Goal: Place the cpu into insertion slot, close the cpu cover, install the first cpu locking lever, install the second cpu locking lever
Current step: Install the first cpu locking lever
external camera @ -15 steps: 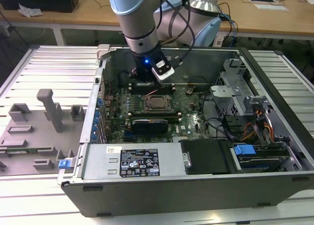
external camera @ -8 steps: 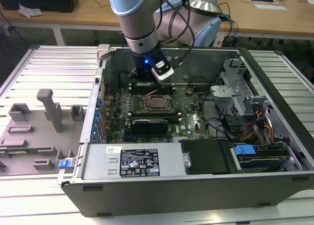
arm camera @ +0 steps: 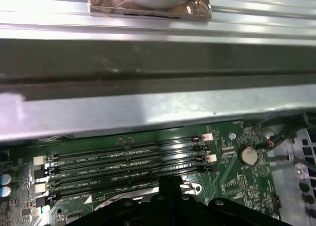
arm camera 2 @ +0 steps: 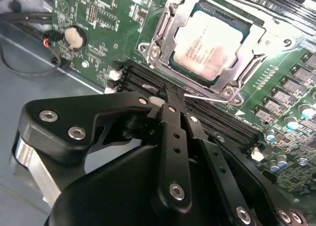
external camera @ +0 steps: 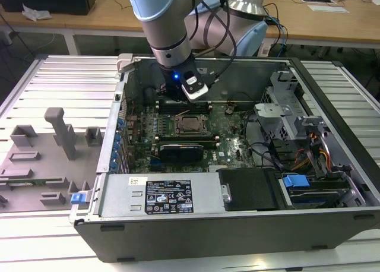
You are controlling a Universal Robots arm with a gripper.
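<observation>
Two steps looking done, latching likely pending.
Silver-topped cpu (arm camera 2: 210,43) is sitting in dark-framed insertion slot (external camera: 191,125) under silver window-frame cpu cover (arm camera 2: 249,70); black gripper (arm camera 2: 169,94), fingers together, is seemingly touching wire locking lever (arm camera 2: 210,96), hovering at slot's 11 o'clock in exterior view.

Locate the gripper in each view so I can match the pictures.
Exterior view: the gripper is down inside the open computer case, just beyond the insertion slot.
Second wrist view: the gripper reaches over the memory slots, just short of the cpu.
First wrist view: the gripper stands in front of the memory slots.
Shared landmark: the black memory slots, beside the gripper in all three.
</observation>
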